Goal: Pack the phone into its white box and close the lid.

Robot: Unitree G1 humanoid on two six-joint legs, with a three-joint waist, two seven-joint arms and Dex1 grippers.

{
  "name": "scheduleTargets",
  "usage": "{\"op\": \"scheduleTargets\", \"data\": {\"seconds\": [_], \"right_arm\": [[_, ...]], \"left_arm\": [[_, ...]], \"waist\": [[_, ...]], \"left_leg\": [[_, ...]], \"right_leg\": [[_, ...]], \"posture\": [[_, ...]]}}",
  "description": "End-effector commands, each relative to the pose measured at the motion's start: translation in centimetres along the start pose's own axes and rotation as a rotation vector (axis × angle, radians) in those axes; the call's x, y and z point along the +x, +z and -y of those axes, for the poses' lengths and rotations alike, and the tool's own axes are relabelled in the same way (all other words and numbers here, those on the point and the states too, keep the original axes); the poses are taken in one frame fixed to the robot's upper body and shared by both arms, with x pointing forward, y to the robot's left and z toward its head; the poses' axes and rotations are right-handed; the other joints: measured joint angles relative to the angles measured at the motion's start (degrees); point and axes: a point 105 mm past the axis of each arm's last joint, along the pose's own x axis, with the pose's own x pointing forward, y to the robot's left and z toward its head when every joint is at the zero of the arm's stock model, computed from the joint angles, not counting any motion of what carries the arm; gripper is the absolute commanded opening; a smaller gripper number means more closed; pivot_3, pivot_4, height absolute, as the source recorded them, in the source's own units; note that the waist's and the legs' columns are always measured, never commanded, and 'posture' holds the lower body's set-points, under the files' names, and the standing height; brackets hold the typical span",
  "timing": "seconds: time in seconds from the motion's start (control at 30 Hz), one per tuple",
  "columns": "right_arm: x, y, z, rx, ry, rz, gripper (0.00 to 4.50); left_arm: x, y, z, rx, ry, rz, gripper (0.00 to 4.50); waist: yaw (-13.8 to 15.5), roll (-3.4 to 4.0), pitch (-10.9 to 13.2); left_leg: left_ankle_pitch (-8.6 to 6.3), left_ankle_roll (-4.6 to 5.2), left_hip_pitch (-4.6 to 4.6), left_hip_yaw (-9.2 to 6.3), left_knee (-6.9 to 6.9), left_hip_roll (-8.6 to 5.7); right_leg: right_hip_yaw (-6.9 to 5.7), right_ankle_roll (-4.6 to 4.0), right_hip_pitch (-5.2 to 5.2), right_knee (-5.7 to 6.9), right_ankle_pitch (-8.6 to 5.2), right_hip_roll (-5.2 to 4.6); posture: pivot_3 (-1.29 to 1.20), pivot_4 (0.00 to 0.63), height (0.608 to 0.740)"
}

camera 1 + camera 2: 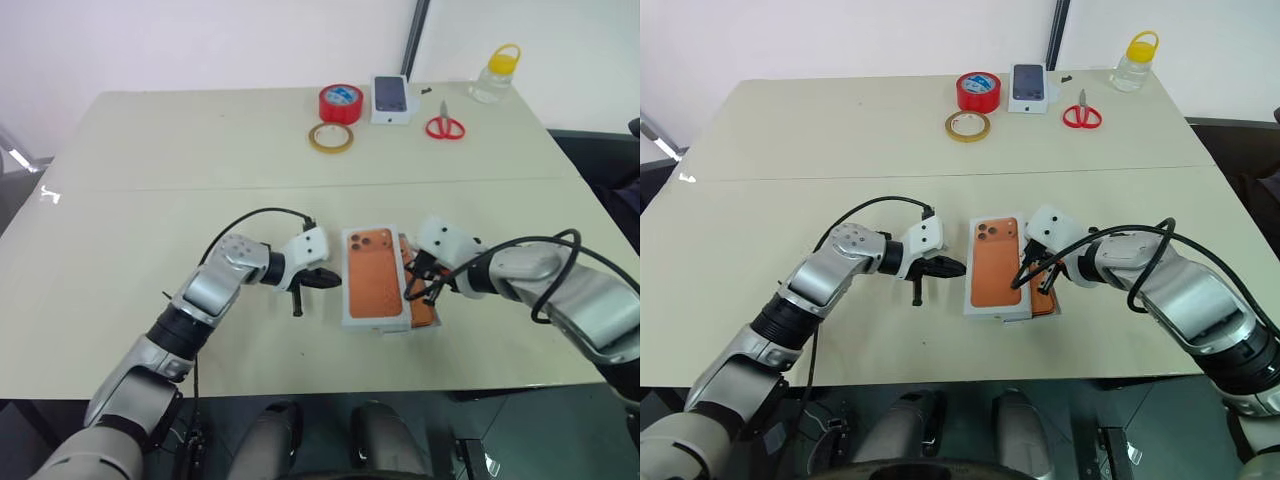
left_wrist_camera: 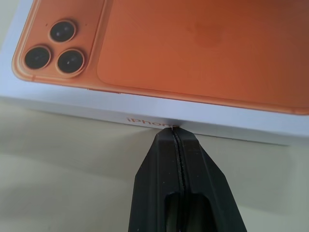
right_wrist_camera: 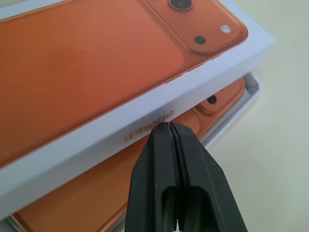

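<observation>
The lid (image 1: 372, 275), white with an orange phone picture on top, lies skewed over the white box (image 3: 235, 116), shifted to the left of it. Under the lid's right edge the orange phone (image 3: 96, 203) shows inside the box, camera corner visible. My left gripper (image 1: 325, 278) is shut with nothing between its fingers, and its tip (image 2: 174, 133) rests against the lid's left side wall. From the right, my right gripper (image 3: 169, 126) is shut and empty too, its tip against the lid's right side wall just above the phone.
At the table's far edge stand a red tape roll (image 1: 339, 102), a tan tape ring (image 1: 330, 138), a small white box picturing a dark phone (image 1: 391, 98), red scissors (image 1: 445, 125) and a yellow-capped bottle (image 1: 496, 72). The table's front edge runs close below the lid.
</observation>
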Motion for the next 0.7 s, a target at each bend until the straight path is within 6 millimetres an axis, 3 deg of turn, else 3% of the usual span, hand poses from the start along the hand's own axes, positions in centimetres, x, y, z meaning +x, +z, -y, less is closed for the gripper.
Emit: {"op": "scheduleTargets", "data": {"seconds": [0.03, 0.7], "right_arm": [[-0.8, 0.8, -0.1, -0.034, -0.006, 0.03, 0.04], [-1.4, -0.6, 0.6, -0.024, -0.03, -0.014, 0.04]], "left_arm": [[0.2, 2.4, 0.3, 0.067, -0.006, 0.061, 0.0], [1.6, 3.7, 1.7, 0.102, -0.077, 0.1, 0.0]], "waist": [[0.0, 0.0, 0.0], [0.0, 0.0, 0.0]], "left_leg": [[0.0, 0.0, 0.0, 0.0, 0.0, 0.0], [0.08, -0.14, 0.0, 0.0, 0.02, 0.0]], "right_leg": [[0.0, 0.0, 0.0, 0.0, 0.0, 0.0], [-0.01, 0.0, 0.01, 0.01, 0.0, 0.0]], "posture": [[0.0, 0.15, 0.74], [0.0, 0.15, 0.74]]}}
